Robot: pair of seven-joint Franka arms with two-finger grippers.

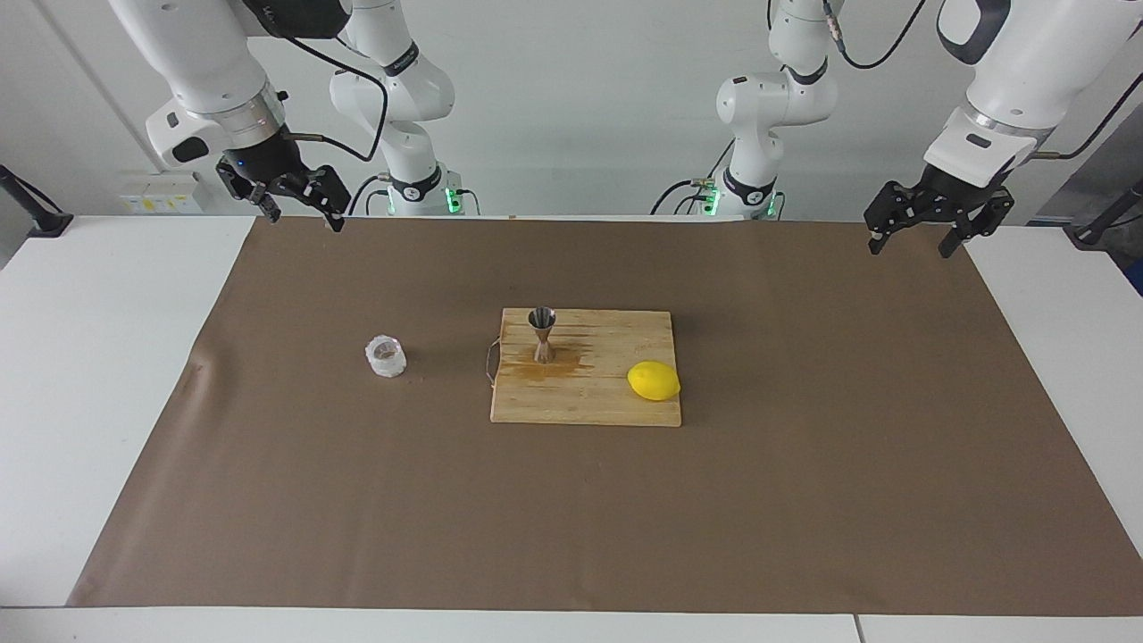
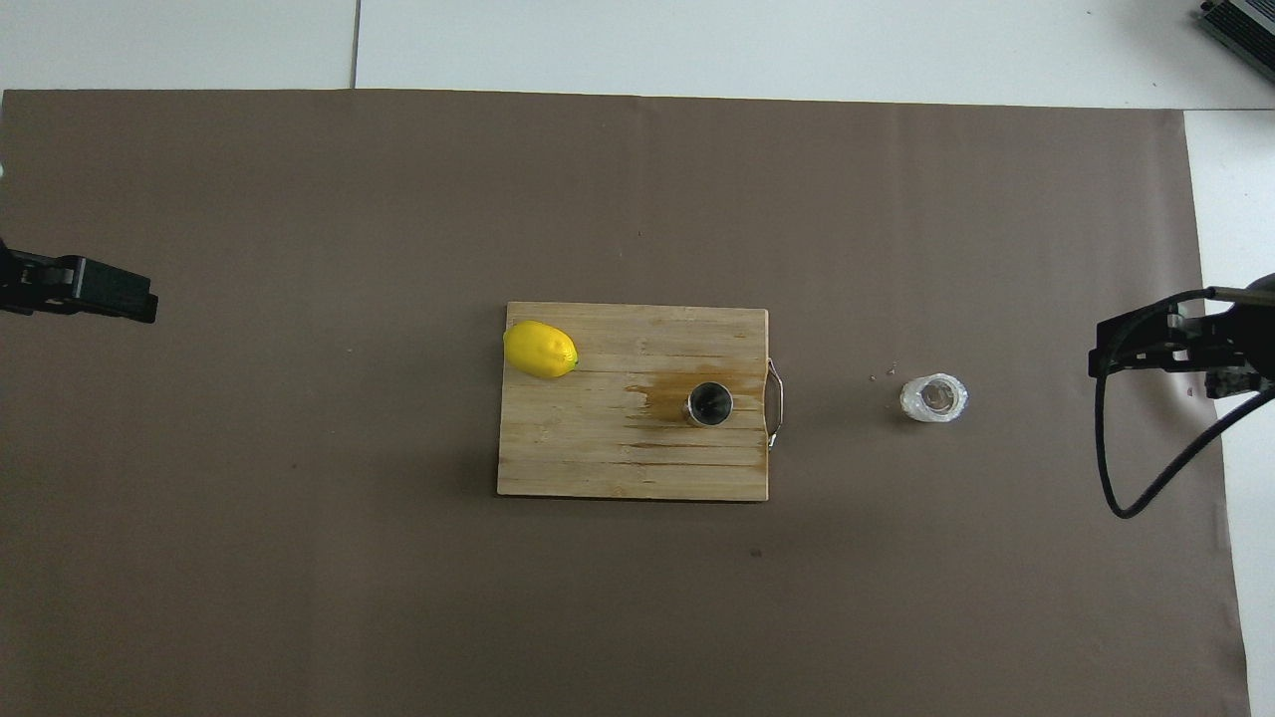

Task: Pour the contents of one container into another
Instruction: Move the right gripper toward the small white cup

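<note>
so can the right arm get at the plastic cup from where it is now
Probably yes. The plastic cup stands alone on the brown mat at the right arm's end, nothing beside it, and the right gripper hangs with jaws open and empty.

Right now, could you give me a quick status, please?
Both pincers, left and right, open, raised, empty. Plastic cup upright beside board; jigger on it. Nothing between.

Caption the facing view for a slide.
Both arms wait raised, left gripper and right gripper open; plastic cup on the mat beside the board bearing jigger and lemon.
</note>
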